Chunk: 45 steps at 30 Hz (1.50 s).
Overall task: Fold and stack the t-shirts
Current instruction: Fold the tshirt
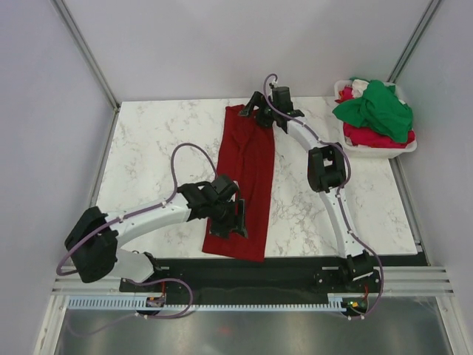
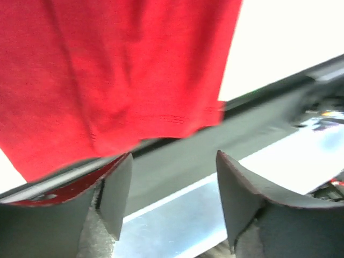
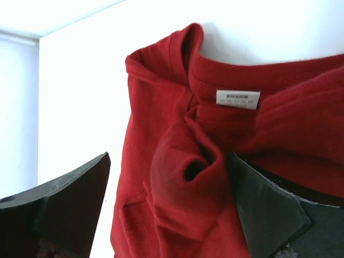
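The left gripper (image 2: 172, 161), jaws released, hovers at the 6 o'clock hem of the dark red t-shirt (image 1: 247, 166), a long strip across the worktop (image 1: 148, 148). The right gripper (image 3: 169, 161), jaws spread wide, straddles its bunched collar at 12 o'clock.

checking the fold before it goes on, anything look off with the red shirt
Yes. The red shirt lies as a long strip, but its collar end is bunched into a rolled lump between the open fingers of the right gripper, not flat.
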Each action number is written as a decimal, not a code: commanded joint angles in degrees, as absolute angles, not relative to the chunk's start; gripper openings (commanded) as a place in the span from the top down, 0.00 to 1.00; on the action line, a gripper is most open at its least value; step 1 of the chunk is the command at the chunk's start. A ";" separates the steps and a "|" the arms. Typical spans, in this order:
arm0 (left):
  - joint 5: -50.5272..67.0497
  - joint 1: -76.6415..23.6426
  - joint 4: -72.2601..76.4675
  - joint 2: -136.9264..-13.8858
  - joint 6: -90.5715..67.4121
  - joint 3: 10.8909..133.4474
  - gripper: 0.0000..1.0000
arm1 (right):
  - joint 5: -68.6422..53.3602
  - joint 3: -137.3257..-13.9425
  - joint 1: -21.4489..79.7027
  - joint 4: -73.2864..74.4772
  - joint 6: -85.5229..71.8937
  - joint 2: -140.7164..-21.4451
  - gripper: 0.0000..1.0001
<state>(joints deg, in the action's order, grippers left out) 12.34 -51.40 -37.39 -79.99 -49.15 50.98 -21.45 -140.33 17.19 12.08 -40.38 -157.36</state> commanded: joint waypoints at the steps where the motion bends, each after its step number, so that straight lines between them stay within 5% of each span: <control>1: 12.92 -51.77 -39.28 -75.77 -54.85 56.51 0.27 | -24.34 -137.21 15.38 7.20 -36.58 -146.71 0.02; 12: 3.44 -42.37 -41.57 -80.86 -41.58 64.96 0.26 | -17.24 -114.90 15.20 20.90 -27.07 -120.45 0.02; 20: 1.41 -35.68 -41.40 -75.59 -38.76 56.88 0.32 | -12.40 -68.94 18.27 24.78 -29.79 -94.16 0.02; 33: 3.87 -36.91 -39.91 -59.07 -48.95 33.59 0.35 | -3.71 -27.70 49.44 25.77 -60.01 -47.66 0.10; 39: 4.66 -38.14 -34.83 -60.47 -51.24 28.75 0.39 | 2.80 -25.30 63.87 19.43 -67.32 -56.41 0.12; 45: 3.95 -38.14 -30.77 -60.64 -50.10 26.81 0.40 | 5.63 -29.27 67.32 14.16 -66.89 -68.19 0.12</control>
